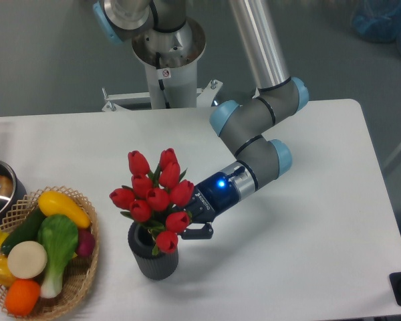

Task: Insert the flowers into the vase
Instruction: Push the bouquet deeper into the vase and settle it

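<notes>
Your tool (184,227) meets the flowers (155,197) from 3 o'clock; stems sit in the vase (155,258); its grip cannot be told.

You have the flowers (155,197), a bunch of red tulip buds with green leaves, standing with their stems down inside the vase (154,255), the heads fanned out above and slightly left of its mouth. The vase is a short dark grey ribbed cylinder, upright at the near middle of the table.
</notes>
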Available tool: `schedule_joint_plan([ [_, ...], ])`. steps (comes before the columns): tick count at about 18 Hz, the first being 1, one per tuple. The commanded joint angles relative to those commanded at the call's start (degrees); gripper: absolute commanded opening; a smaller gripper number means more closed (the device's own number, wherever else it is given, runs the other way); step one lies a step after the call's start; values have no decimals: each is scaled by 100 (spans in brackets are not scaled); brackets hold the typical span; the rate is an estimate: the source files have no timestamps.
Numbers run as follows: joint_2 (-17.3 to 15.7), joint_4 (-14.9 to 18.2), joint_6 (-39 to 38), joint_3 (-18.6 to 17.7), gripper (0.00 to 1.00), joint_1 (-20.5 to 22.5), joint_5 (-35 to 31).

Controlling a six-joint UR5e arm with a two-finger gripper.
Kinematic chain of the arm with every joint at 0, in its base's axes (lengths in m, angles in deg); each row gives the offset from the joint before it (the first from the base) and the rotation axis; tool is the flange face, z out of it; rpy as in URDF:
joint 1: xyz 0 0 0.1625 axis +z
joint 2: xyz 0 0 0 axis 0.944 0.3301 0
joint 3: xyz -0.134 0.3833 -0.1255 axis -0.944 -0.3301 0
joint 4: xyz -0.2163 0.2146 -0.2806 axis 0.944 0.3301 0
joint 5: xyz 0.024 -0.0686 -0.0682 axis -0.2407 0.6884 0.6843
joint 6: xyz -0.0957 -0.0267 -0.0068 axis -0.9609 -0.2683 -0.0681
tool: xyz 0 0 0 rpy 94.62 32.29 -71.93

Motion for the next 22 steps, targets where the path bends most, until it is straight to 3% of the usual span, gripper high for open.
schedule_joint_plan([
  [12, -44, 0, -9, -9, 35, 0, -237],
  [14, -61, 0, -9, -9, 43, 9, -237],
  [15, -62, 0, -17, -9, 53, 26, -237],
  [20, -70, -26, -18, -9, 65, 35, -237],
  [22, -70, -35, -18, -9, 75, 35, -237],
])
